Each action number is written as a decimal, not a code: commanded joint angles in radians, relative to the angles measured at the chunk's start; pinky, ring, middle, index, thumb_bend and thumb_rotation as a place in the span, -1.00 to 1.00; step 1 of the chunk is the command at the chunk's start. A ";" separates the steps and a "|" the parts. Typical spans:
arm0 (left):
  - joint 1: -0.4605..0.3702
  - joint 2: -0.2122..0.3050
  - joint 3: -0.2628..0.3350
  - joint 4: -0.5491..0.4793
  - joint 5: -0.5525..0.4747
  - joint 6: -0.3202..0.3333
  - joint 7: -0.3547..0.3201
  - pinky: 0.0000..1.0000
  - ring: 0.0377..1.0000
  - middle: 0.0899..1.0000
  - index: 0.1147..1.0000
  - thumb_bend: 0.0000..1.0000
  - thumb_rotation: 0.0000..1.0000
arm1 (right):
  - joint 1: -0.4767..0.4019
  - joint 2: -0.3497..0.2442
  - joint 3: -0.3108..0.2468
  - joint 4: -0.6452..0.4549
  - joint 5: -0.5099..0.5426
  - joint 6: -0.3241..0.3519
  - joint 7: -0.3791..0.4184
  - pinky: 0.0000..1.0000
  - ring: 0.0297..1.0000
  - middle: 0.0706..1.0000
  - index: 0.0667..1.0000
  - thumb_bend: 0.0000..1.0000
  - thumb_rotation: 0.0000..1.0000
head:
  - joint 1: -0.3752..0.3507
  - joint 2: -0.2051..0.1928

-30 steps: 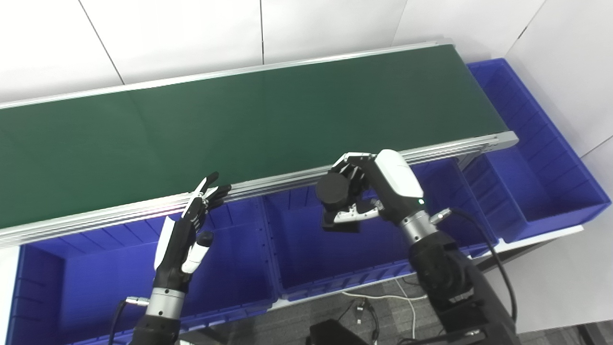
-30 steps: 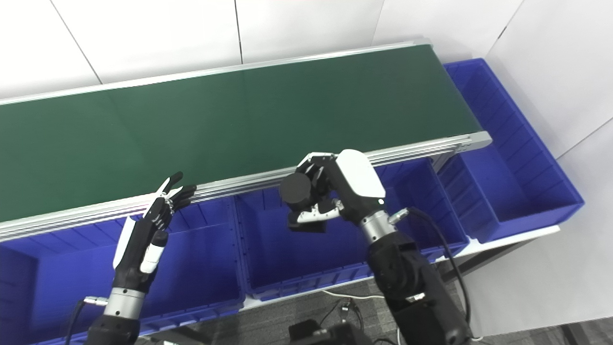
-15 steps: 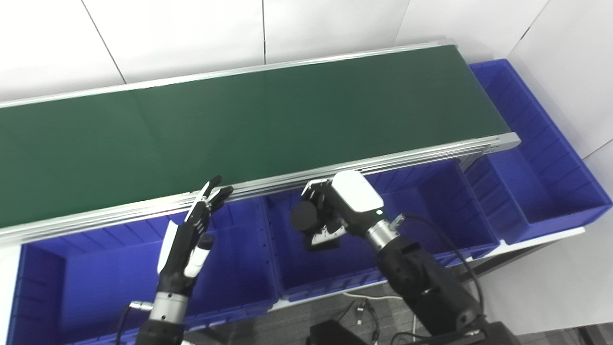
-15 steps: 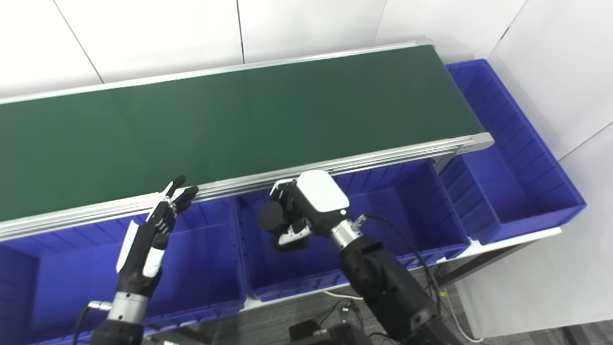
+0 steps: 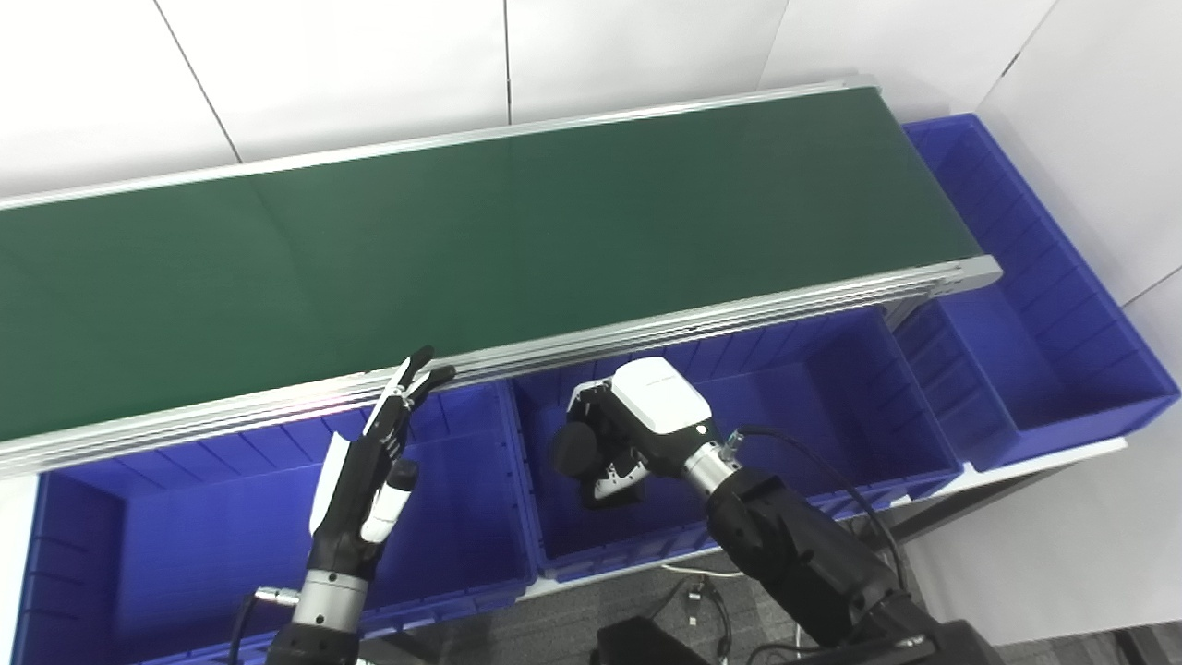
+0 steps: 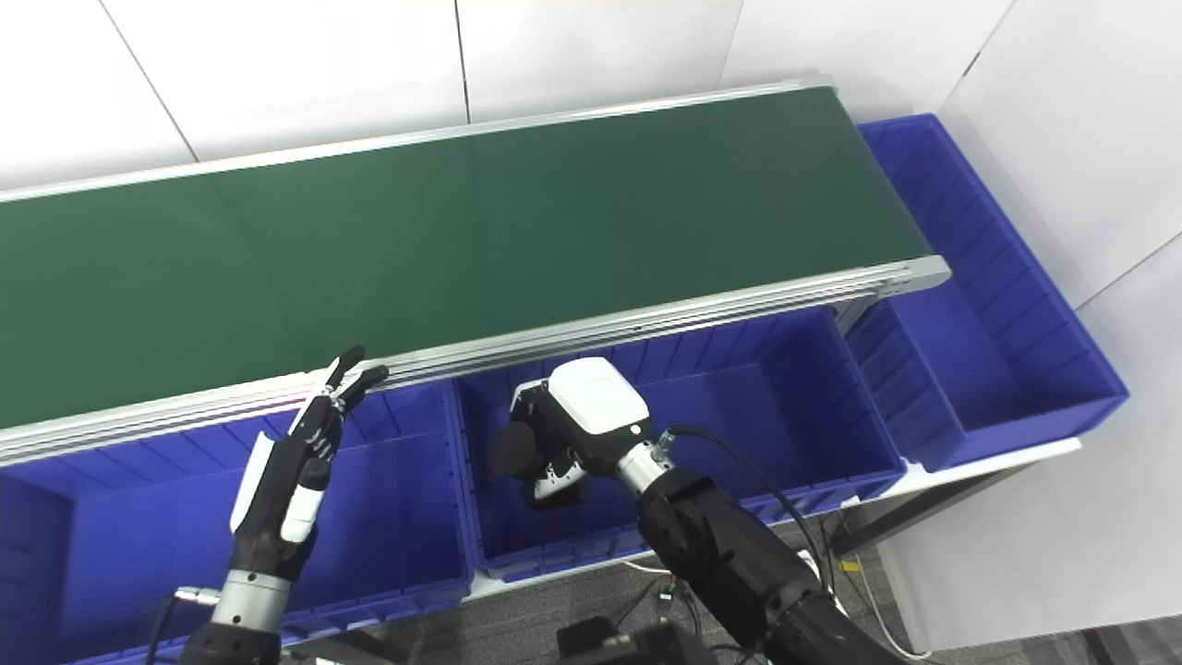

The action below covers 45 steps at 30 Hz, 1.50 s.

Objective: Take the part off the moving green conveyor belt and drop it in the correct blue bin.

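My right hand is shut on a black cylindrical part and sits low inside the middle blue bin, near its left end. The part also shows as a dark round shape in the right eye view. My left hand is open, fingers straight and pointing up at the near rail of the green conveyor belt, above the left blue bin. No part lies on the belt.
A third blue bin stands at the belt's right end. The belt's aluminium rail runs just above the bins. Cables and a dark box lie on the floor below.
My right hand has come down and to the left with the black part, from the belt's rail into the middle bin. The left hand has hardly moved.
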<state>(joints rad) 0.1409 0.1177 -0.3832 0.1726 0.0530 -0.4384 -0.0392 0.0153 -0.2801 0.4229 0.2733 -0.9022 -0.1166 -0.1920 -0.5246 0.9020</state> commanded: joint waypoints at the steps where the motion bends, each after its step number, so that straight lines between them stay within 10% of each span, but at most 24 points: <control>1: -0.005 -0.014 0.003 -0.031 -0.002 -0.031 -0.013 0.90 0.82 0.71 0.86 0.47 1.00 | -0.013 -0.004 -0.005 -0.037 -0.003 0.011 -0.011 -0.39 -0.28 -0.23 0.00 0.04 -0.99 | 0.004 -0.003; 5: -0.004 -0.016 0.008 -0.033 -0.009 -0.031 -0.023 0.90 0.82 0.70 0.85 0.49 1.00 | -0.009 -0.005 -0.007 -0.050 0.002 0.027 0.013 -0.09 0.02 0.04 -0.06 0.05 -0.81 | 0.004 -0.003; 8: -0.005 -0.019 0.013 -0.031 -0.013 -0.031 -0.028 0.92 0.82 0.69 0.85 0.49 1.00 | -0.009 -0.007 -0.006 -0.053 0.003 0.021 0.015 0.03 0.16 0.26 0.25 0.71 -0.46 | 0.004 -0.003; 12: -0.005 -0.018 0.015 -0.031 0.002 -0.031 -0.024 0.90 0.81 0.69 0.84 0.47 1.00 | -0.009 -0.010 -0.005 -0.058 0.007 0.011 0.011 0.03 0.21 0.35 0.36 0.85 -0.27 | 0.004 -0.006; 25: -0.007 -0.024 0.015 -0.012 0.004 -0.031 -0.024 0.91 0.80 0.68 0.84 0.46 1.00 | -0.003 -0.018 -0.006 -0.076 0.032 -0.003 0.023 0.00 0.18 0.33 0.35 0.88 -0.23 | 0.018 -0.018; 33: -0.007 -0.034 -0.005 0.004 0.022 -0.031 -0.007 0.99 0.81 0.69 0.86 0.45 1.00 | 0.084 -0.024 -0.088 -0.325 0.184 -0.108 -0.029 -0.14 0.05 0.14 0.19 0.81 -0.18 | 0.129 -0.035; 45: -0.019 -0.026 -0.076 0.014 0.103 -0.032 0.099 1.00 0.72 0.65 0.87 0.43 1.00 | 0.176 0.059 -0.154 -0.482 0.475 -0.280 -0.002 0.07 0.23 0.30 0.31 0.71 0.72 | 0.263 -0.095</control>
<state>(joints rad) 0.1404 0.0925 -0.4531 0.1971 0.1450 -0.4384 0.0333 0.1988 -0.2341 0.2810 -0.1975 -0.4608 -0.3316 -0.1891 -0.2625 0.8055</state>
